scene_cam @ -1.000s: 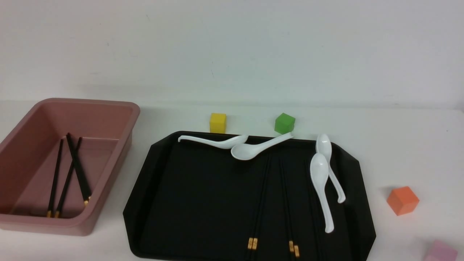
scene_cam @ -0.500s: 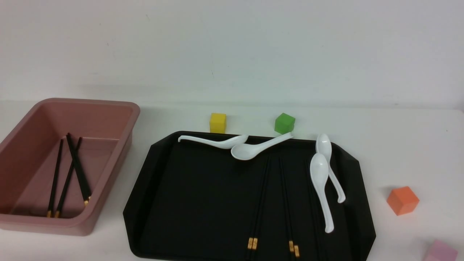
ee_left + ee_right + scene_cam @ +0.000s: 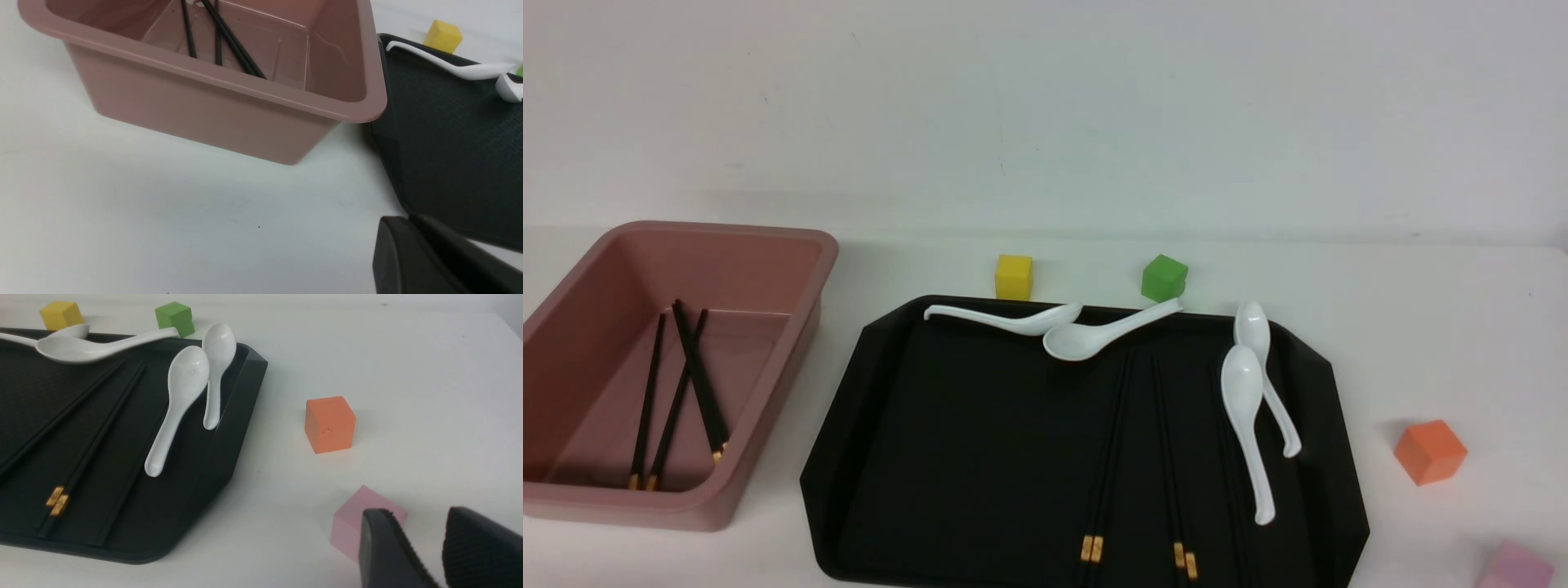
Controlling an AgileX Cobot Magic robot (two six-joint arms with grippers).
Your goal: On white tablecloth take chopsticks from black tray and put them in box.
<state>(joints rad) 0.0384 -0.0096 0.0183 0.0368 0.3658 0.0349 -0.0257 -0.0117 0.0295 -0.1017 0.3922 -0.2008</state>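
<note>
White tablecloth (image 3: 1421, 327) all round, pale wall behind. Nearest, in the left wrist view, left gripper (image 3: 404, 223) low over bare cloth just beside the tray's corner; jaws overlapping in shot, so cannot tell whether together or apart. In the right wrist view, right gripper (image 3: 419, 516) with jaws apart, nothing between them, hanging over cloth in front of a pink cube (image 3: 359, 514).

Next, tray (image 3: 829, 490) in the middle, with two pairs of chopsticks (image 3: 1109, 457) lying lengthways on its right half, gold bands at the near end, pairs side by side and slightly apart, with more black sticks beside them, partly under a spoon. Orange cube (image 3: 1429, 451) on the cloth off to the tray's right. Box (image 3: 800, 359) to the tray's left, close but not touching, holding several black sticks (image 3: 676, 400) crossed on its floor.

Further back, four white spoons (image 3: 1245, 408): two along the tray's far rim, two down its right side. Beyond that rim, yellow cube (image 3: 1014, 276) and green cube (image 3: 1164, 278) on the cloth.
</note>
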